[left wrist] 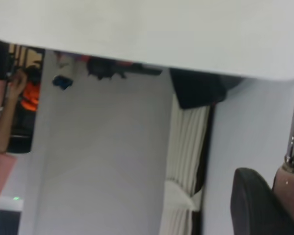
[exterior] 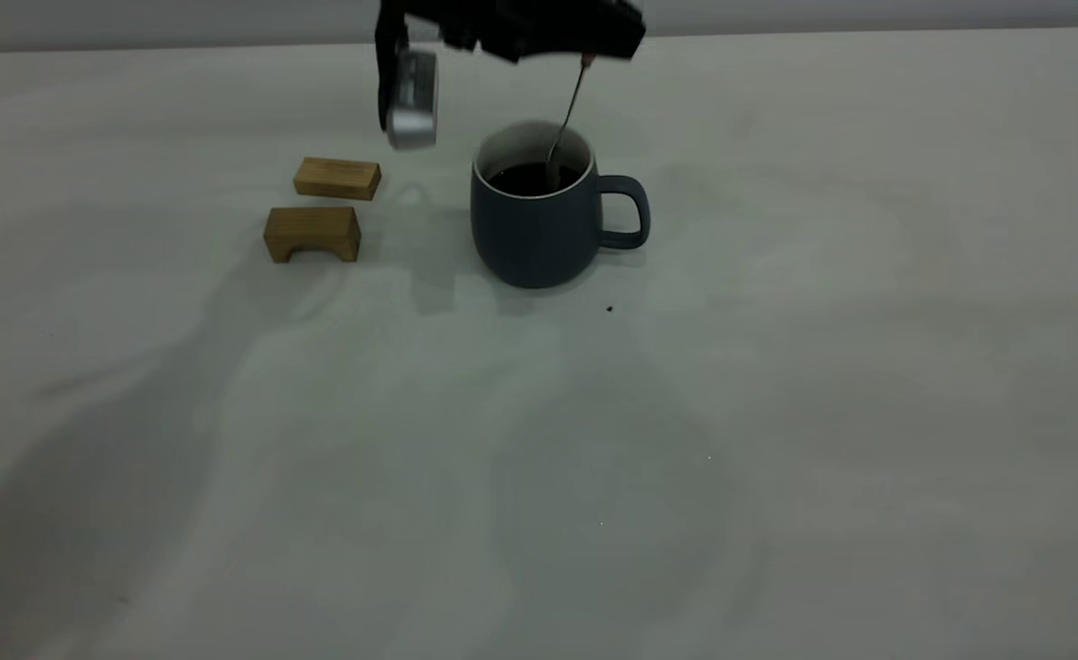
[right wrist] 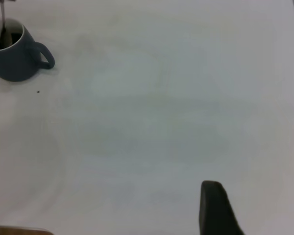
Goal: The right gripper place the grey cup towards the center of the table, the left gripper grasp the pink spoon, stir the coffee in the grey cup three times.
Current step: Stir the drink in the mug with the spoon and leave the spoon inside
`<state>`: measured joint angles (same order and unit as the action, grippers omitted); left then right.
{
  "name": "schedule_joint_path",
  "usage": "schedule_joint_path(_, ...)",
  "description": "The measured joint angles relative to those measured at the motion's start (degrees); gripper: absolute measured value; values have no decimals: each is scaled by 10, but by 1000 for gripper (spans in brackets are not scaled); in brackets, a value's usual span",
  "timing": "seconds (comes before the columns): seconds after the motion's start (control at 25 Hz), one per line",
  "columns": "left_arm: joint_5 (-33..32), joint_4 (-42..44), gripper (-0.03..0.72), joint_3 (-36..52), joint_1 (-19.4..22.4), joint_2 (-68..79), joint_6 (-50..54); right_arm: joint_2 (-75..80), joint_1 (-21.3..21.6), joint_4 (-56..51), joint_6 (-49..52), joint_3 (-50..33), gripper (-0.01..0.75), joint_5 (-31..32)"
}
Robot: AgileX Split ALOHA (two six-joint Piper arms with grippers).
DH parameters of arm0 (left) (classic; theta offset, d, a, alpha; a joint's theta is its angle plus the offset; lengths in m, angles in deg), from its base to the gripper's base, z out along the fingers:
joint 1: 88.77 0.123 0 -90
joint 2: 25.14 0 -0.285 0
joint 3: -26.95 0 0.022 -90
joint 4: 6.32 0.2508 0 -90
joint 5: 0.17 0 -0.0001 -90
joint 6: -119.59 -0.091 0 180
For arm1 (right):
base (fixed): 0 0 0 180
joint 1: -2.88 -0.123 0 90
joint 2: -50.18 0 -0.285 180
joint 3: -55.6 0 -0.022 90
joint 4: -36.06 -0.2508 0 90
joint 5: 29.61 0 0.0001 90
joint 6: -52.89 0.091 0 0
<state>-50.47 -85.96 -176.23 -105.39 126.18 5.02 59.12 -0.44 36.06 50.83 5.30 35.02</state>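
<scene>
The grey cup [exterior: 534,229] stands upright on the table [exterior: 777,412], near the middle toward the back, with its handle pointing right. Dark coffee [exterior: 530,179] fills it. My left gripper [exterior: 585,57] hangs above the cup, shut on the pink spoon [exterior: 568,115], whose bowl dips into the coffee. In the left wrist view the pink handle [left wrist: 290,188] sits against a dark finger [left wrist: 255,205]. My right gripper [right wrist: 258,213] is open and holds nothing, well away from the cup [right wrist: 12,58] on the handle side, and it is outside the exterior view.
Two small wooden blocks [exterior: 337,178] [exterior: 312,234] lie left of the cup. A tiny dark speck [exterior: 610,309] marks the cloth in front of the cup. A silver part of the left arm [exterior: 411,101] hangs above the blocks.
</scene>
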Motion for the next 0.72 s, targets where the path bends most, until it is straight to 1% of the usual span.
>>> schedule_joint_path(0.12,14,-2,110,0,0,11,2,0,0,0,0,0,438,0)
schedule_joint_path(0.32,15,-3,110,0,0,42,2,0,0,0,0,0,438,0)
schedule_joint_path(0.4,15,-2,110,0,5,52,2,0,0,0,0,0,438,0)
schedule_joint_path(0.52,18,-3,110,0,24,55,2,0,0,0,0,0,438,0)
schedule_joint_path(0.6,34,-7,110,0,33,55,2,0,0,0,0,0,438,0)
schedule_joint_path(0.72,65,-24,110,0,34,57,2,0,0,0,0,0,438,0)
